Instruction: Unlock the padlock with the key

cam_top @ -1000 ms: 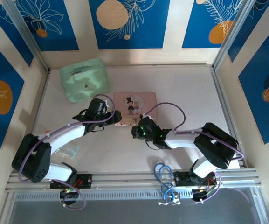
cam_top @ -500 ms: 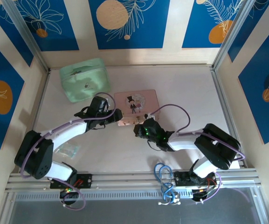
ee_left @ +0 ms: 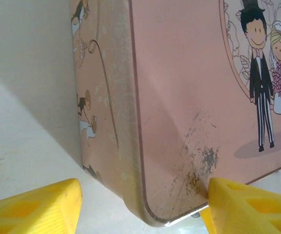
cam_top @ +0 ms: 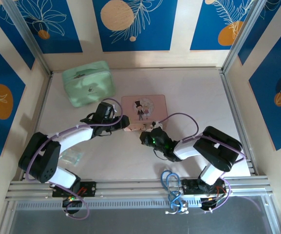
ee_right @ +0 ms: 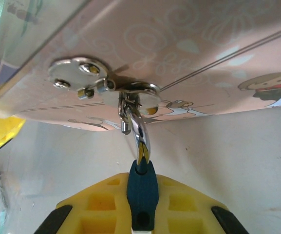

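**Top external:** The pink tin (cam_top: 143, 108) lies mid-table, with the mint-green case (cam_top: 88, 83) close by, just beyond its far-left corner. The left gripper (cam_top: 124, 123) meets the tin's near-left corner. The right gripper (cam_top: 144, 131) noses up to the tin's near edge.

**Left wrist:** Two yellow fingers (ee_left: 38, 207) stand wide astride the tin's corner. One is against the lid's edge, the other just beside the side wall with a sliver of table between. The jaws are apart and seem to brace the tin rather than pinch it.

**Right wrist:** The right gripper's jaws are closed on the blue body of the padlock (ee_right: 142, 183). Its silvery shackle (ee_right: 141, 134) runs up into the hasp (ee_right: 130, 92) on the tin's front wall, so the lock hangs just below that wall, fastened to it. Whether a key is seated in the lock cannot be told.

**The step in hand, by this reading:** The lock is being steadied at the hasp for the turn.
- The left jaws should stay set against the corner so the tin cannot slide.
- The right grip should hold the blue body in line with the shackle, neither tugging it away from the tin nor twisting it across the hasp.
- The thin metal looks easy to bend or jam, so any turn should be small and about the lock's own axis.
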Robot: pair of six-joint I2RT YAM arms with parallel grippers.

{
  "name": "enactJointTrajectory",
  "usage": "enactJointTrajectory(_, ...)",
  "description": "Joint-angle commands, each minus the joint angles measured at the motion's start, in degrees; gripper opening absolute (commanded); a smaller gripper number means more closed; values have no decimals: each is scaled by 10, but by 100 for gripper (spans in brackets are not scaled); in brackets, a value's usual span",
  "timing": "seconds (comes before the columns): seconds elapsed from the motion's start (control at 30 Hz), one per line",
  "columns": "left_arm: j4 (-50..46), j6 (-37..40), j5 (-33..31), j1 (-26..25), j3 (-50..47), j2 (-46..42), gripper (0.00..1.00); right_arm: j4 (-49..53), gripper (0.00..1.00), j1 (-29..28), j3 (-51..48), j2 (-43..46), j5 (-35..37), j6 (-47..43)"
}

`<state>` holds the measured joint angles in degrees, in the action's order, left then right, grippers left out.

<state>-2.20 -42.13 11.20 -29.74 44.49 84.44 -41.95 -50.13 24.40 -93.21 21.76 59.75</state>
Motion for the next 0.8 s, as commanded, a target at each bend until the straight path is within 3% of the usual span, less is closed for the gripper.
enactJointTrajectory(0.0, -10, 3, -7, 10, -10, 4, 68, -82, 0, 18, -10, 28, -20, -31)
enactJointTrajectory(0.2, -16, 14, -6, 16, -9, 12, 66, -92, 2, 66, -8, 16, -130, -61)
enactJointTrajectory(0.3, -11, 13, -3, 19, -14, 9, 66, -41, 7, 62, 1, 31, -114, -70)
enactJointTrajectory(0.4, -9, 11, 0, 20, -16, 7, 66, -25, 20, 64, 7, 26, -107, -72)
enactJointTrajectory(0.53, -11, 14, 11, 20, -11, 12, 65, -27, 52, 74, 1, 29, -96, -73)
enactJointTrajectory(0.63, -10, 16, 14, 21, -7, 13, 64, -17, 58, 85, -6, 53, -97, -84)
enactJointTrajectory(0.77, -14, 19, 19, 21, 1, 13, 64, 10, 57, 98, -19, 84, -105, -103)
